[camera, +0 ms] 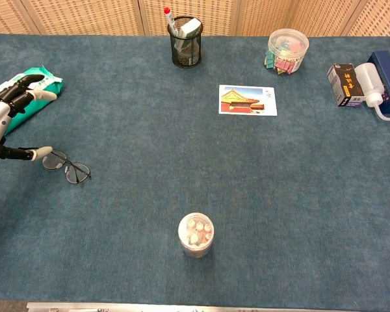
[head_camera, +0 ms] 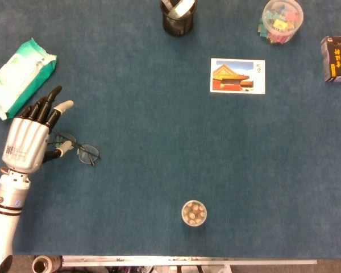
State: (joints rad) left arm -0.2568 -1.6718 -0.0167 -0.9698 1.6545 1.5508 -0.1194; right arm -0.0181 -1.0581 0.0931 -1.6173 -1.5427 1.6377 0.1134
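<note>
My left hand (head_camera: 29, 142) (camera: 3, 123) hovers at the left side of the blue table, fingers spread and holding nothing. A pair of thin-framed glasses (head_camera: 79, 148) (camera: 67, 167) lies on the cloth just right of its thumb tip; whether the thumb touches them is unclear. A green wipes pack (head_camera: 20, 77) (camera: 26, 94) lies just beyond the fingertips. My right hand appears in neither view.
A black mesh pen holder (head_camera: 178, 14) (camera: 185, 42) stands at the back centre. A postcard (head_camera: 237, 75) (camera: 247, 100) lies right of the middle. A clear tub of clips (head_camera: 281, 20), a dark box (head_camera: 335, 58), a squeeze bottle (camera: 374, 97) and a small round jar (head_camera: 194, 213) (camera: 195, 234) also stand here.
</note>
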